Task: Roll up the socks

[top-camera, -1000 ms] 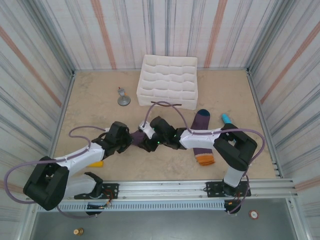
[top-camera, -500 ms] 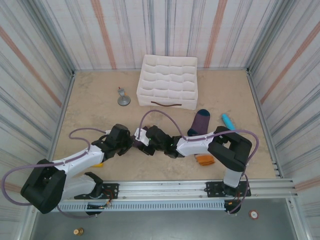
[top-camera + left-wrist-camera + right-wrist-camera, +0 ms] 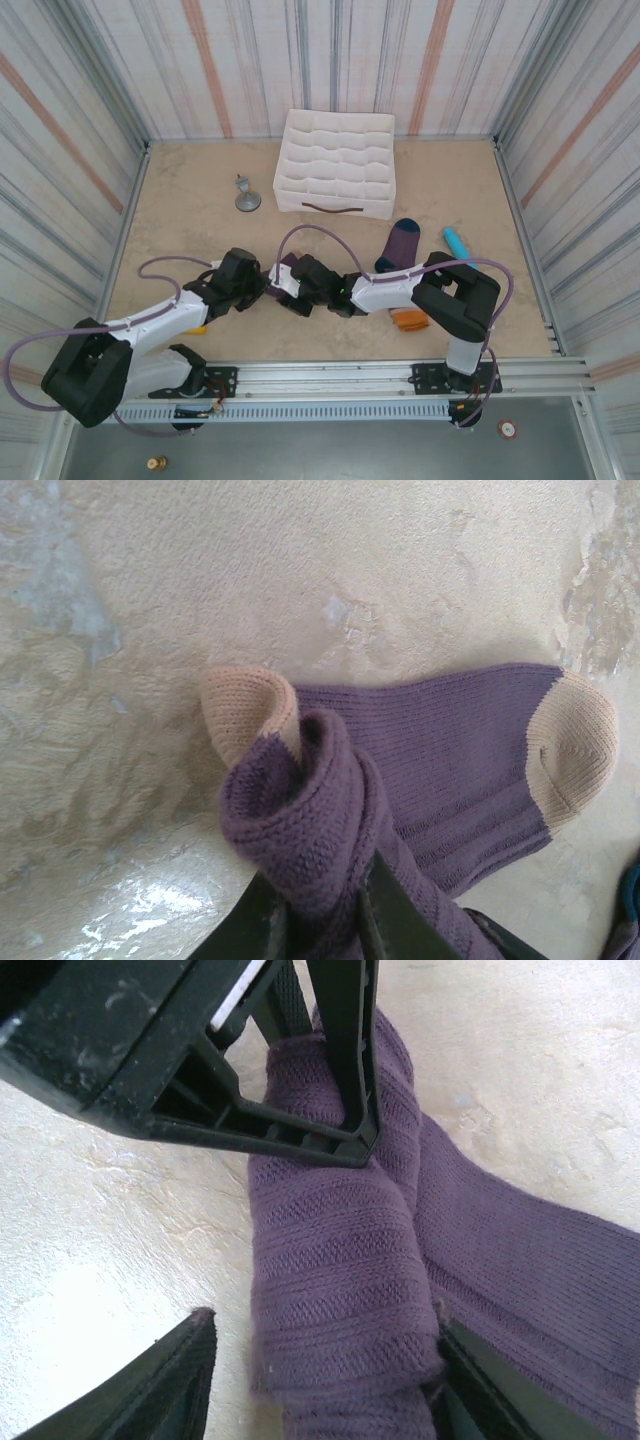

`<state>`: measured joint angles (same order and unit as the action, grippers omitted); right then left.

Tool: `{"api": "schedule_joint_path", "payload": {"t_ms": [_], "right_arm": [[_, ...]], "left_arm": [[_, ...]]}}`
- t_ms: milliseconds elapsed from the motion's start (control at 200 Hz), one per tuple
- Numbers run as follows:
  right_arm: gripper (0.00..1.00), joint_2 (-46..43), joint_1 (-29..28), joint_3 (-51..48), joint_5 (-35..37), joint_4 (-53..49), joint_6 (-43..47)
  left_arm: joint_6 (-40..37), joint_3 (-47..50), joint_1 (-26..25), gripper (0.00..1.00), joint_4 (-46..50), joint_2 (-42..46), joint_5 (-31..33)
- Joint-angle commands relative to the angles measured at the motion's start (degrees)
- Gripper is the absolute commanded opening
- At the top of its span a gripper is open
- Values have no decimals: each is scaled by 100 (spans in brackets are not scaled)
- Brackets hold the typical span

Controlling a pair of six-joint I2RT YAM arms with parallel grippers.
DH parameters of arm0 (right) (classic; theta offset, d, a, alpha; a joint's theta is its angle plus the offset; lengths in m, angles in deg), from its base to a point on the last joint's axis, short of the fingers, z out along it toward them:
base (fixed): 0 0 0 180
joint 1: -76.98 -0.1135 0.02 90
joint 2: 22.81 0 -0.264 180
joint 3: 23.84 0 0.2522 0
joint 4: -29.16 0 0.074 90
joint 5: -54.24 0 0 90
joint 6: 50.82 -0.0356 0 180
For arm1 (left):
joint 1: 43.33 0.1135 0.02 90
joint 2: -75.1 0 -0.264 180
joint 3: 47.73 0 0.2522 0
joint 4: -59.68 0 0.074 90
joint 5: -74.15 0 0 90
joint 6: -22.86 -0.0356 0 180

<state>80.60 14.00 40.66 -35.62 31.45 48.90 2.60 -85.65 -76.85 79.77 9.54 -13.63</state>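
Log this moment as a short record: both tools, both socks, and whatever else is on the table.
left tool: shut, pinching a fold of the sock being rolled
right tool: open, fingers straddling the rolled part of that sock
sock being rolled: purple with tan ends, partly rolled, the rest lying flat
second sock: flat, partly under the right arm, navy toe, orange cuff
other items: white organizer, teal cylinder, yellow block
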Motion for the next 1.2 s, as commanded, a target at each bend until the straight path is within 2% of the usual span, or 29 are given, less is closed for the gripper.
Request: {"api": "schedule_joint_path", "payload": {"t_ms": [0, 160, 381, 446, 576, 661, 736, 822, 1002, 1192], "right_arm": [[53, 118, -5, 111, -61, -243, -36], [45, 126, 36, 180, -145, -252, -100], [21, 291, 248, 331, -524, -433, -310], [16, 281, 269, 311, -566, -472, -335], [11, 173, 269, 95, -550, -328, -309], [9, 112, 230, -82, -491, -185, -232], [9, 83, 192, -190, -417, -104, -155], [8, 82, 186, -253, -412, -61, -132], [7, 73, 181, -318, -442, -48, -160], [7, 58, 192, -327, -567, -37, -233]], "left_arm": [[36, -18, -50, 2, 218, -17, 118], [73, 25, -50, 2, 148, -14, 91], [140, 86, -51, 8, 20, 23, 58], [154, 142, -41, 17, -57, 77, 42], [12, 173, 57, 49, -14, 254, -45], [-244, 169, 304, 61, 36, 396, -358], [-583, 71, 536, 72, 213, 545, -634], [-1206, -240, 809, 79, 541, 610, -1060], [-2663, -1089, 1348, 81, 1135, 152, -2025], [-3739, -1865, 1392, 80, 1245, -863, -2843]]}}
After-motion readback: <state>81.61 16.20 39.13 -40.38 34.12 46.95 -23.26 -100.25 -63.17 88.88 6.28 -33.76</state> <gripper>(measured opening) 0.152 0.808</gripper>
